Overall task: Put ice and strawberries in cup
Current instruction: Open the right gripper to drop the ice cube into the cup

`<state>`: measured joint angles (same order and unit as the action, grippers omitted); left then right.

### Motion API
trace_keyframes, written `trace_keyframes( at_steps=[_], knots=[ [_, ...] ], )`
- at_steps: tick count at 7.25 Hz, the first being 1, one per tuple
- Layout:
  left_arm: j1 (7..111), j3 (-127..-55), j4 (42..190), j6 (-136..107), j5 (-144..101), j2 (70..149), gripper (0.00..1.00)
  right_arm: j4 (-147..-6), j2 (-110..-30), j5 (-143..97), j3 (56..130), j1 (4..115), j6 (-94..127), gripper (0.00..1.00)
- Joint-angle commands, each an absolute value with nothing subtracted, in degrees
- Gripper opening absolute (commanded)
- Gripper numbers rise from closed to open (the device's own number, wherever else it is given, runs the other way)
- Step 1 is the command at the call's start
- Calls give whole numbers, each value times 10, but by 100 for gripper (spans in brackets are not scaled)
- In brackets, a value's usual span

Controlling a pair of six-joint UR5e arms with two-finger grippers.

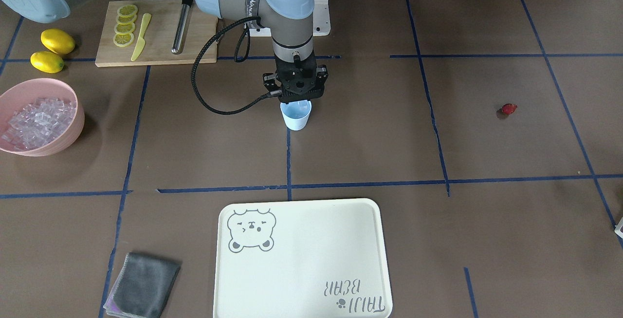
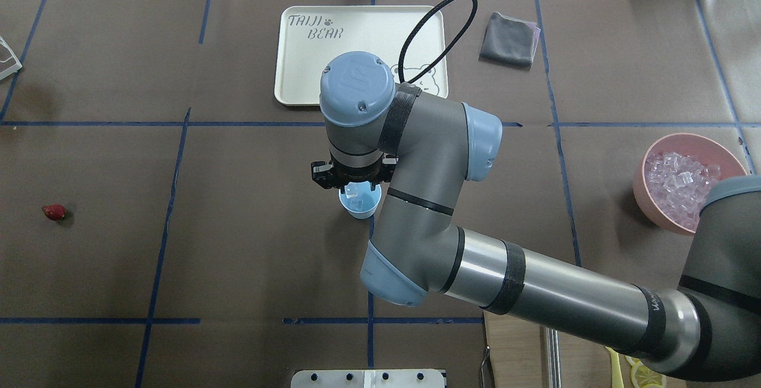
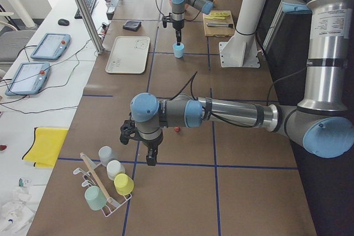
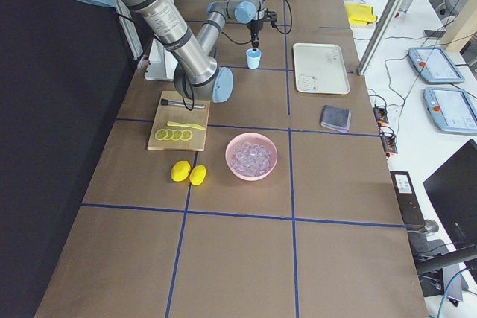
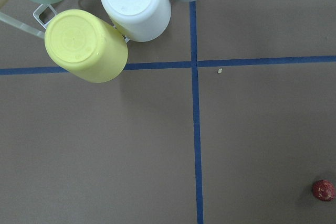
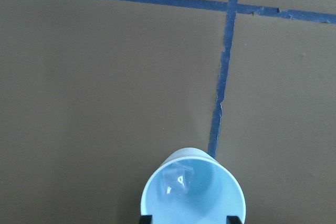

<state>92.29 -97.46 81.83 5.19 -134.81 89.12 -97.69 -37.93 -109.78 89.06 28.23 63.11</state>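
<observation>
The pale blue cup [image 1: 296, 116] stands upright near the table's middle, and one clear ice cube [image 6: 177, 178] lies inside it. My right gripper [image 1: 296, 98] hangs straight above the cup [image 6: 194, 198]. It is open, with its black fingertips [image 6: 146, 219] either side of the rim and nothing held. More ice [image 1: 39, 118] fills the pink bowl [image 1: 68, 138]. The dark-red strawberry [image 1: 509, 109] lies alone on the mat, far from the cup. It also shows low at the right of the left wrist view [image 5: 323, 190]. My left gripper [image 3: 150, 156] hovers near the strawberry [image 3: 176, 129]; it is empty, and I cannot tell whether it is open or closed.
A cream tray [image 1: 302, 259] and a grey cloth [image 1: 143, 284] lie at the operators' side. A wooden board [image 1: 155, 33] carries lemon slices, a yellow knife and a metal rod, with two lemons [image 1: 57, 40] beside it. A rack of upturned cups [image 5: 86, 45] stands by the left arm.
</observation>
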Motion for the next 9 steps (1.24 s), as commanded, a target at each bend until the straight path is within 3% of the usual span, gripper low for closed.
trace_keyframes(
  at_steps=[1,4,5,6,9],
  knots=[
    [923,-976,818,51,-1348,891,100,-977,-380,-1098,892,282,631,56],
    [923,-975,818,51,-1348,891,100,-977,-379,-1099,893,283,631,57],
    [923,-975,818,51,-1348,891,100,-976,-380,-1098,895,283,631,88],
    [923,-975,818,52,-1348,891,100,-976,-380,-1098,897,283,631,99],
    [922,-972,818,52,-1348,891,100,-983,-382,-1103,924,300,630,100]
  ],
)
